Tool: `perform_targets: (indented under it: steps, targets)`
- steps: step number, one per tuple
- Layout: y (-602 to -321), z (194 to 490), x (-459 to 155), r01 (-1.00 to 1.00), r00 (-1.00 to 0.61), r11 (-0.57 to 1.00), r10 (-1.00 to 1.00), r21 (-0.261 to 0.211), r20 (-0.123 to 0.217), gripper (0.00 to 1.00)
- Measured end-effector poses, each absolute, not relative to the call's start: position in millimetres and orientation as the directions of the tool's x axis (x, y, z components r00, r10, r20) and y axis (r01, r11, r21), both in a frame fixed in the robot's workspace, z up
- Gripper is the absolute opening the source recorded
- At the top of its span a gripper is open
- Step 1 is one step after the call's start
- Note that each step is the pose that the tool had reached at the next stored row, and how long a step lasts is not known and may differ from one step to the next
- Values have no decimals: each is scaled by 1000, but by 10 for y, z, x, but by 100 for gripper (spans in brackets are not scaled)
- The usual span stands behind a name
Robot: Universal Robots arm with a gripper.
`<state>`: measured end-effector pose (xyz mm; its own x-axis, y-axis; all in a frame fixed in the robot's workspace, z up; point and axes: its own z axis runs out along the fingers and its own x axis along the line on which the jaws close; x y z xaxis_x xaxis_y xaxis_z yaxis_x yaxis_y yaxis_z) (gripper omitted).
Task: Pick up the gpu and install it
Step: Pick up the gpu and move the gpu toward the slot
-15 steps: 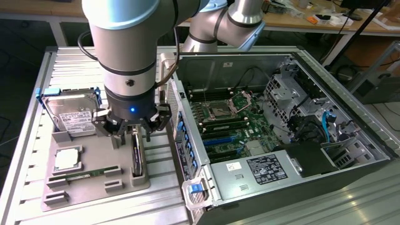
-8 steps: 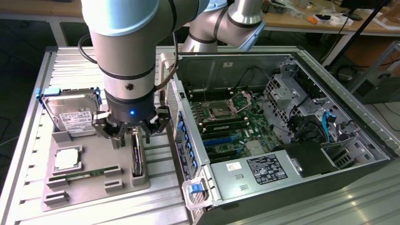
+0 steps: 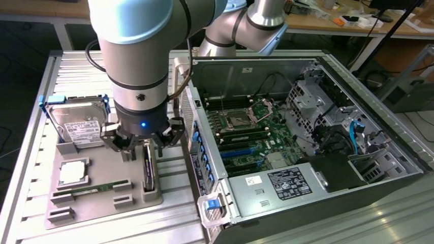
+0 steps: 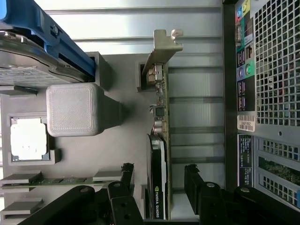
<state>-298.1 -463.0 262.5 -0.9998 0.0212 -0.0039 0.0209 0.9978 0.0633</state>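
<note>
My claw [image 3: 145, 150] wide open, straddling the upright gpu [image 3: 150, 173] in gray holder [image 3: 101, 203], gripping nothing.

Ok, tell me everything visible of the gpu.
The gpu stands on its long edge in slots of the gray holder, beside the open computer case. Thin green board, black cooler block with a logo, silver metal end bracket. The open gripper straddles it, fingers on either side, not touching.

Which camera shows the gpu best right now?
The wrist view: the gpu stands on edge in its gray holder, bracket, board and cooler label visible, straddled by the open gripper. In the exterior view it is a thin dark edge below the gripper.
</note>
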Motion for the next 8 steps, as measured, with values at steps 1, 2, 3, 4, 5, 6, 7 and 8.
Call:
perform_targets:
  steps: [1,2,3,4,5,6,7,8]
  targets:
    - [-4630,2618,-2981,21,-1000,998,21,63,-4,56]
    - [-4630,2612,-2981,21,-1000,998,21,63,-4,56]
    - [-4630,2606,-2981,21,-1000,998,21,63,-4,56]
    - [-4630,2584,-2981,21,-1000,998,21,63,-4,56]
    - [-4630,2553,-2981,21,-1000,998,21,63,-4,56]
    - [-4630,2541,-2981,21,-1000,998,21,63,-4,56]
    - [-4630,2502,-2981,21,-1000,998,21,63,-5,56]
    - [-4630,2461,-2981,21,-1000,998,21,63,-5,56]
